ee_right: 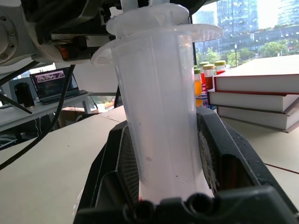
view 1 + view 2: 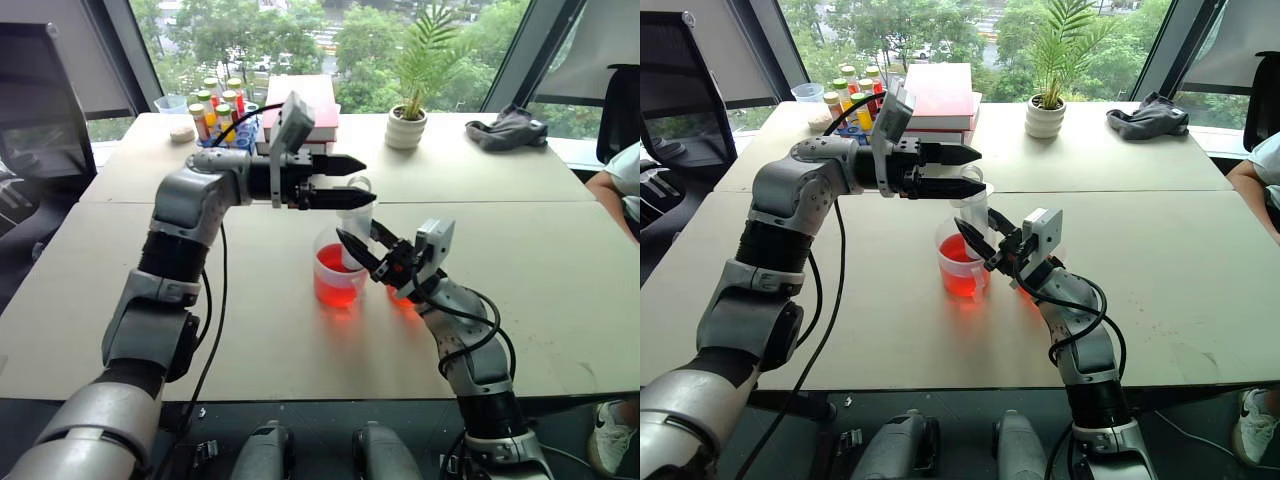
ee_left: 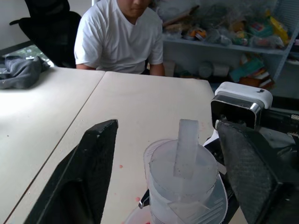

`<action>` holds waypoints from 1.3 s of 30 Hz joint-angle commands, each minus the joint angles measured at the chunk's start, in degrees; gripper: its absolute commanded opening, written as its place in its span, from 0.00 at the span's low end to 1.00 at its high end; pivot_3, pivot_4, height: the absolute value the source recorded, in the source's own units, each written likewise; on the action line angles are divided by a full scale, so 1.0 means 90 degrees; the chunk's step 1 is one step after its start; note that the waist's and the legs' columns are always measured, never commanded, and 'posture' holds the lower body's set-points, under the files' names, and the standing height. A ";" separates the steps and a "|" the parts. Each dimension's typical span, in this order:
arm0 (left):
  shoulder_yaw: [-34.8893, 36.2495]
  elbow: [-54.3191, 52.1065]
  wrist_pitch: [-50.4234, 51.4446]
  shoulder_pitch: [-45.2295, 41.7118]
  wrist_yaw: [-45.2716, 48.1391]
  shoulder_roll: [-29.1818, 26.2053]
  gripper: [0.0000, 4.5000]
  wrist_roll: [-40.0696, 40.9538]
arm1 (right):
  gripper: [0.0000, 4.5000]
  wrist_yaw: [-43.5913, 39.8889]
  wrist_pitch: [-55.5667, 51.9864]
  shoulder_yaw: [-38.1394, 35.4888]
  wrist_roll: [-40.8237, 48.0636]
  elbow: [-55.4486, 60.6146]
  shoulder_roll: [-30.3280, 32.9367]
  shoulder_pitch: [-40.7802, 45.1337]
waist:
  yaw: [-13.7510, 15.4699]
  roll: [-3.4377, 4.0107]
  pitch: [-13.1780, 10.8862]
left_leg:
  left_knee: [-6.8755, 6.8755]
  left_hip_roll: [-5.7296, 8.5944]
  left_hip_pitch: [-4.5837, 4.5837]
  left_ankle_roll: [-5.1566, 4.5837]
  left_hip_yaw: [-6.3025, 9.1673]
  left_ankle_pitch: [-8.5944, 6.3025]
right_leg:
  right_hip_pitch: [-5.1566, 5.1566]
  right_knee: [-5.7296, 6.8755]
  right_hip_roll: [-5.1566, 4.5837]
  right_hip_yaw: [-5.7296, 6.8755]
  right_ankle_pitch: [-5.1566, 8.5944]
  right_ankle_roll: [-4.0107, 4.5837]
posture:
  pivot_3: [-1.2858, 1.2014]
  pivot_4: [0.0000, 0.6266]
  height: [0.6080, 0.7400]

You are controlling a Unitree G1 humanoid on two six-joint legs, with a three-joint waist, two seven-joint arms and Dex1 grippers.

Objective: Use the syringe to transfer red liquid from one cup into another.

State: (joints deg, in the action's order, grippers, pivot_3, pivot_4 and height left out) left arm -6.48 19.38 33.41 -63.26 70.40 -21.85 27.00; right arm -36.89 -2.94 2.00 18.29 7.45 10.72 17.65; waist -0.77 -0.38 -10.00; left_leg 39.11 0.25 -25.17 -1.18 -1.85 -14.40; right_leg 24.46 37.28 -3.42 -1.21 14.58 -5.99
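Note:
The clear syringe [image 2: 352, 222] stands upright with its lower end inside the larger cup [image 2: 322, 262], which holds red liquid [image 2: 335, 283]. My right gripper [image 2: 356, 232] is shut on the syringe barrel [image 1: 161, 121] from the right. My left gripper [image 2: 368, 182] reaches in level from the left. Its fingers [image 3: 93, 168] stand open on either side of the plunger top [image 3: 186, 144], with a gap on both sides. The smaller cup [image 2: 404, 297] is mostly hidden behind my right hand; a red-tinted part of it shows below the wrist.
At the far side of the table are a stack of red books [image 2: 303, 112], a rack of coloured bottles [image 2: 215, 108], a potted plant [image 2: 408, 122] and a dark cloth [image 2: 508, 130]. A person in a white shirt [image 3: 119, 37] sits at the table's right edge.

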 commanded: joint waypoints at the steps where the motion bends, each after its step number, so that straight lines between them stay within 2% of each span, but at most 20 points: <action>1: 0.0094 -0.0144 -0.0038 -0.0169 0.0087 -0.0008 0.37 0.0047 | 0.31 0.0017 0.0082 0.0004 0.0036 0.0218 0.0057 0.0006 | 0.0007 0.0000 0.0000 | 0.0000 0.0000 0.0000 0.0000 0.0000 0.0000 | 0.0000 0.0000 0.0000 0.0000 0.0000 0.0000 | 0.52 0.24 1.00; 3: 0.0107 -0.0183 -0.0017 -0.0153 0.0118 -0.0026 0.16 0.0049 | 0.31 0.0017 0.0065 0.0001 0.0047 0.0224 0.0075 0.0011 | 0.0012 0.0000 0.0000 | 0.0000 0.0000 0.0000 0.0000 0.0000 0.0000 | 0.0000 0.0000 -0.0001 0.0000 0.0000 0.0000 | 0.52 0.24 1.00; 4: 0.0112 -0.0201 -0.0007 -0.0149 0.0133 -0.0034 0.01 0.0052 | 0.31 0.0017 0.0057 0.0001 0.0051 0.0224 0.0086 0.0014 | 0.0011 0.0000 0.0000 | 0.0000 0.0001 0.0000 0.0000 0.0000 0.0000 | 0.0000 -0.0001 -0.0001 0.0000 0.0000 0.0000 | 0.52 0.24 1.00; 18: 0.0440 0.0186 -0.0374 -0.0721 0.0032 -0.0137 0.00 -0.0031 | 0.31 -0.0340 -0.0644 0.0161 0.0455 0.0197 0.0308 0.0091 | 0.0008 0.0000 0.0000 | 0.0001 0.0001 0.0000 0.0000 0.0001 0.0000 | 0.0000 0.0000 -0.0001 0.0000 0.0000 0.0000 | 0.52 0.24 1.00; 39: 0.0590 0.1104 -0.1087 -0.1428 0.0077 -0.0473 0.00 -0.0311 | 0.31 -0.0469 -0.0739 0.0284 0.0479 0.0153 0.0355 0.0046 | 0.0008 0.0000 0.0000 | 0.0001 0.0001 0.0000 0.0000 0.0001 0.0000 | 0.0000 0.0001 -0.0001 0.0001 0.0000 0.0000 | 0.52 0.24 1.00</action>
State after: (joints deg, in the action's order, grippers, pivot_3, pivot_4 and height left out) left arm -6.47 29.32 27.72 -70.70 74.56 -22.74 25.47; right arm -37.98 -9.38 1.62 22.73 7.65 12.93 20.14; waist -0.70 -0.39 -10.00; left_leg 39.11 0.26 -25.18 -1.18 -1.84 -14.40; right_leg 24.46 37.29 -3.43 -1.20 14.59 -5.99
